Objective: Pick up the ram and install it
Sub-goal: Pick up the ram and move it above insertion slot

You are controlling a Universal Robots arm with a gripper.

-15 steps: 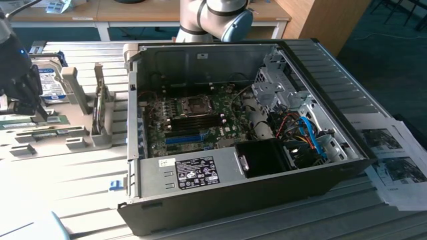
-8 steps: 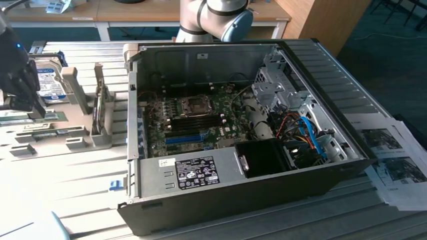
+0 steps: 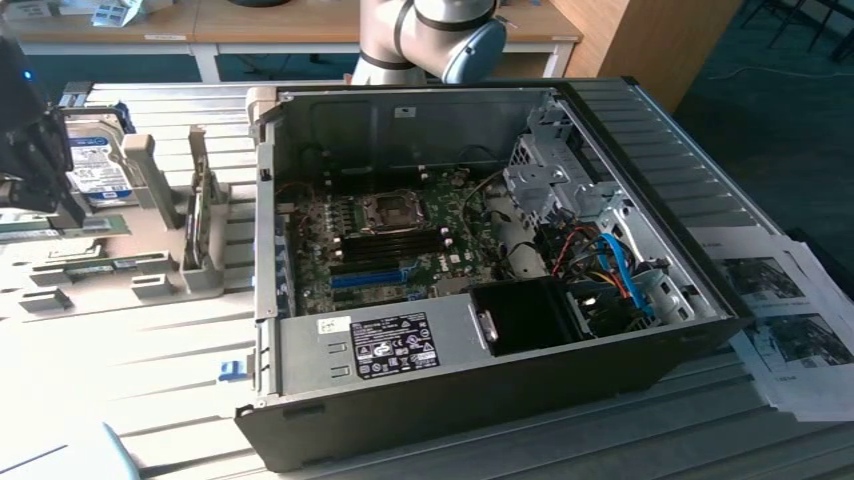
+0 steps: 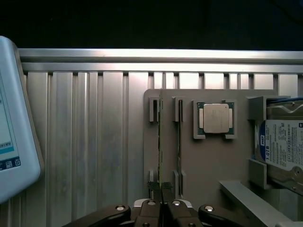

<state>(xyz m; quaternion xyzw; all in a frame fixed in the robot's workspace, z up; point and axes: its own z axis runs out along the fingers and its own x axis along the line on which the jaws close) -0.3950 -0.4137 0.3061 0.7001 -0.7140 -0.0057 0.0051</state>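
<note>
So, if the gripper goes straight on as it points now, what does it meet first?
Most likely the grey holder, below the ram that the gripper already holds; depth is unclear.

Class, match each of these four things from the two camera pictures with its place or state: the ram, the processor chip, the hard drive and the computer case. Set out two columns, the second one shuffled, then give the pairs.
Things
1. ram
2. processor chip
3. hard drive
4. computer case

Place or state
A. lying flat in a square recess
B. lying open, motherboard showing
C. standing on edge in a narrow slot, gripper shut on its end
D. carries a white and blue label

Pairs: 1-C, 2-A, 3-D, 4-B
</note>
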